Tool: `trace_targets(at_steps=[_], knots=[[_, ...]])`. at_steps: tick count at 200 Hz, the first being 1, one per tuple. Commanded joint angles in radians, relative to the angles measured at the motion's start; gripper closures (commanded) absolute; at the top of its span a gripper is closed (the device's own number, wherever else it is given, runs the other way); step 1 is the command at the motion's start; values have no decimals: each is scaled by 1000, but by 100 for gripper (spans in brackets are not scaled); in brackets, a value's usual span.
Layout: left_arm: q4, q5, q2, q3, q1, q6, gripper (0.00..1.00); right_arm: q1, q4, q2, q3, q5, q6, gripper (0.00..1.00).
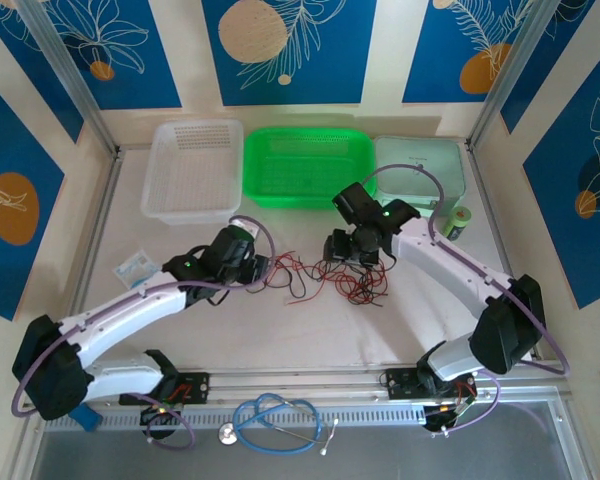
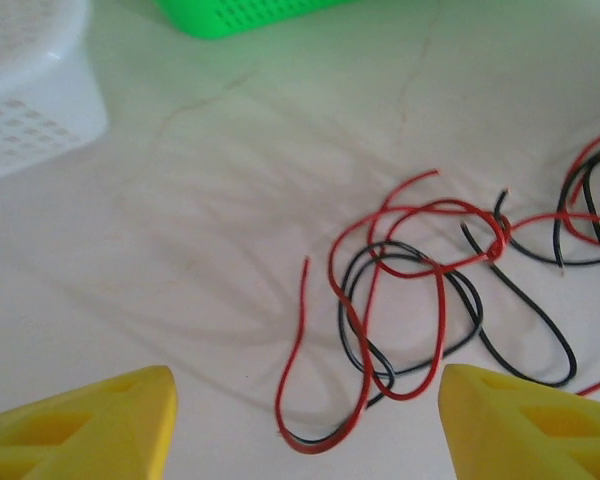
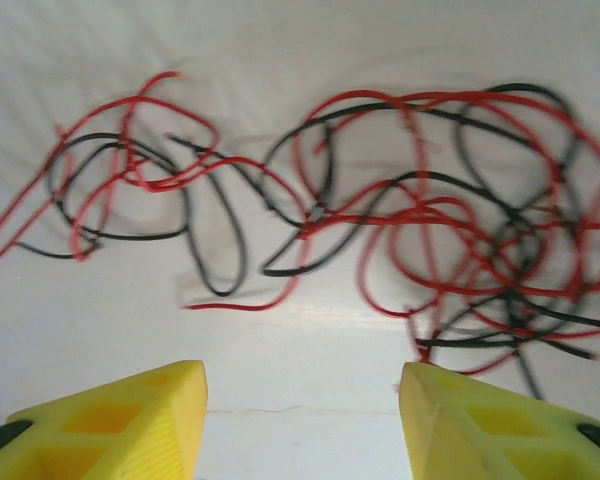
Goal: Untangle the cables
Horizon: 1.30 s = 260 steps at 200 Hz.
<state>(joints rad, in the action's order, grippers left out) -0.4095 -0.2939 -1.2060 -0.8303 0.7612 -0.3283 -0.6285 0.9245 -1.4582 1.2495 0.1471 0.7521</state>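
Yellow fingertips (image 2: pixel 80 430) of the left gripper (image 2: pixel 305 435) are standing wide apart at the bottom of the left wrist view, pinching nothing, just short of a loose red-and-black loop. Those of the right gripper (image 3: pixel 300 425) are spread likewise and holding nothing — the denser snarl is lying just ahead of them, somewhat blurred.

The cables (image 1: pixel 330 280) are lying on the white table (image 1: pixel 310 330) between the two grippers, near the green basket (image 1: pixel 310 165) but outside it. Red and black strands are crossing and knotting in several places.

The risk, as I judge it, is either gripper closing on two or three strands at once, dragging the whole clump and tightening the knots rather than freeing one wire. Thin wire lying flat on the table may also be slipping out from between the pads — or both arms may be tugging the same strand against each other.
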Motion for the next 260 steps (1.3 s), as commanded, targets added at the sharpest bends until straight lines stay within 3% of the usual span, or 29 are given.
trace_targets(at_steps=[1, 47, 60, 81, 130, 169, 192, 238, 260], knots=[[62, 86, -78, -20, -6, -15, 35, -13, -133, -109, 39, -167, 55, 48], [205, 127, -273, -1, -5, -17, 47, -45, -185, -409, 221, -237, 75, 52], [247, 130, -303, 30, -5, -28, 54, -41, -209, -480, 244, -282, 89, 58], [282, 88, -313, 96, -7, -52, 62, -16, -233, -558, 244, -349, 125, 78], [137, -155, -313, 155, -30, -116, 70, 59, -247, -522, 90, -298, 130, 84], [83, -210, -307, 105, -42, -153, 75, 83, -206, -444, 61, -244, 74, 81], [66, -195, -257, 73, -42, -135, 73, 69, -200, -366, 83, -259, 46, 76], [-44, -206, -101, -46, 4, -39, 47, 68, -103, -127, 88, -173, 48, 56], [-89, -183, -87, -120, 71, 13, 40, 102, -64, -5, 3, -127, 78, 53]])
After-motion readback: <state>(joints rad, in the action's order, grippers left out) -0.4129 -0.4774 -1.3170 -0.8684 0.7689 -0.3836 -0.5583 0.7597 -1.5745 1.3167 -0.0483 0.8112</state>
